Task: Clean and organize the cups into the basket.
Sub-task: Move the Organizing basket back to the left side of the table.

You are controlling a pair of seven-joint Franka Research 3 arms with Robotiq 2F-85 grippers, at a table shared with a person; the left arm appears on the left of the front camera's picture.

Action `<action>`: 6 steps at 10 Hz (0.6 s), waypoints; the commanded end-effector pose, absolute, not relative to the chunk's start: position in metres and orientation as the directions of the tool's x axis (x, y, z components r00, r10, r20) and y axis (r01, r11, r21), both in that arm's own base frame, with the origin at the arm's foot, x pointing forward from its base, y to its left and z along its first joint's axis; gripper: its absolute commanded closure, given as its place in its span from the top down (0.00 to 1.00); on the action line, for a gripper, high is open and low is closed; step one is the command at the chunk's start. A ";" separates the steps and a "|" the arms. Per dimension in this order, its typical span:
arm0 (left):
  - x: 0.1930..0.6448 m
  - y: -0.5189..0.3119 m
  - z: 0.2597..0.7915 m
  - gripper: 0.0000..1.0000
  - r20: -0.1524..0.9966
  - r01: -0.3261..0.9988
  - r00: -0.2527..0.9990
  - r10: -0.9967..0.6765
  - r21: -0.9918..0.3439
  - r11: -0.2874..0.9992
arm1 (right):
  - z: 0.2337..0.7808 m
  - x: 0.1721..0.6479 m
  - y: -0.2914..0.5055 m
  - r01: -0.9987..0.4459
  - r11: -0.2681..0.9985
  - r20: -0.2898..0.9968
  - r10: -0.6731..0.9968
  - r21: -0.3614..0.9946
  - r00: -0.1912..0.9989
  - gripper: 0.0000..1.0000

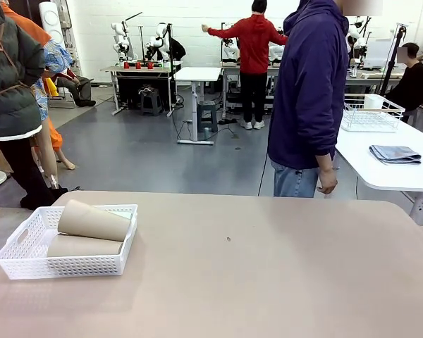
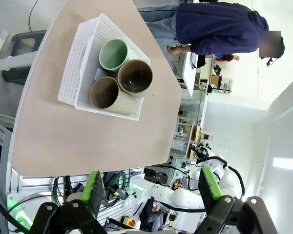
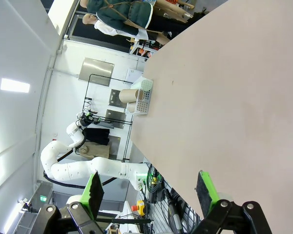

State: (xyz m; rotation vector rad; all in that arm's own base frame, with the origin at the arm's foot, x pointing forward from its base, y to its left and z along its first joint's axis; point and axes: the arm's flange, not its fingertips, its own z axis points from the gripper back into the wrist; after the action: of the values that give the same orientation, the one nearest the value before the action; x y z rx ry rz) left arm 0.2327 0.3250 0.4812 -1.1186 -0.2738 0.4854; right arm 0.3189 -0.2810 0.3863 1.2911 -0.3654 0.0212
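The white mesh basket (image 1: 63, 266) sits at the left of the tan table (image 1: 282, 282). Two tan cups lie in it on their sides, one (image 1: 95, 222) resting on top of the other (image 1: 81, 246). From above, the left wrist view shows the basket (image 2: 71, 63) holding both tan cups (image 2: 135, 78) (image 2: 105, 92) and a third cup with a pale green inside (image 2: 113, 53). My left gripper (image 2: 152, 187) hangs open well above and short of the basket, holding nothing. My right gripper (image 3: 150, 189) is also open and empty, off the table edge, with the basket (image 3: 142, 100) far away.
A person in a purple hoodie (image 1: 310, 91) stands at the far edge, one hand (image 1: 328, 182) hanging by the table. Behind at right, a white table carries a wire rack (image 1: 370, 116) and a folded grey cloth (image 1: 395, 153).
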 end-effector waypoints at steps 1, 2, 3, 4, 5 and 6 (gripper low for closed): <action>0.230 0.324 0.478 1.00 -0.019 -0.224 0.867 0.498 -0.908 0.354 | 0.387 0.318 -0.281 -0.214 0.285 0.273 -0.188 0.934 0.943 1.00; 0.230 0.324 0.478 1.00 -0.019 -0.224 0.867 0.498 -0.908 0.354 | 0.387 0.318 -0.281 -0.214 0.285 0.273 -0.188 0.934 0.943 1.00; 0.230 0.324 0.478 1.00 -0.019 -0.224 0.867 0.498 -0.908 0.354 | 0.387 0.318 -0.281 -0.214 0.285 0.273 -0.188 0.934 0.943 1.00; 0.230 0.324 0.478 1.00 -0.019 -0.224 0.867 0.498 -0.908 0.354 | 0.387 0.318 -0.281 -0.214 0.285 0.273 -0.188 0.934 0.943 1.00; 0.230 0.324 0.478 1.00 -0.019 -0.224 0.867 0.498 -0.908 0.354 | 0.387 0.318 -0.281 -0.214 0.285 0.273 -0.188 0.934 0.943 1.00; 0.230 0.324 0.478 1.00 -0.019 -0.224 0.867 0.498 -0.908 0.354 | 0.387 0.318 -0.281 -0.214 0.285 0.273 -0.188 0.934 0.943 1.00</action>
State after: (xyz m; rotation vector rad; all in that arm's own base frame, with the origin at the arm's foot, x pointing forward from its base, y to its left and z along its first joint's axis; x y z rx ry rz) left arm 0.2332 0.3244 0.4815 -1.1166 -0.2726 0.4848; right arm 0.3189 -0.2810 0.3863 1.2911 -0.3654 0.0212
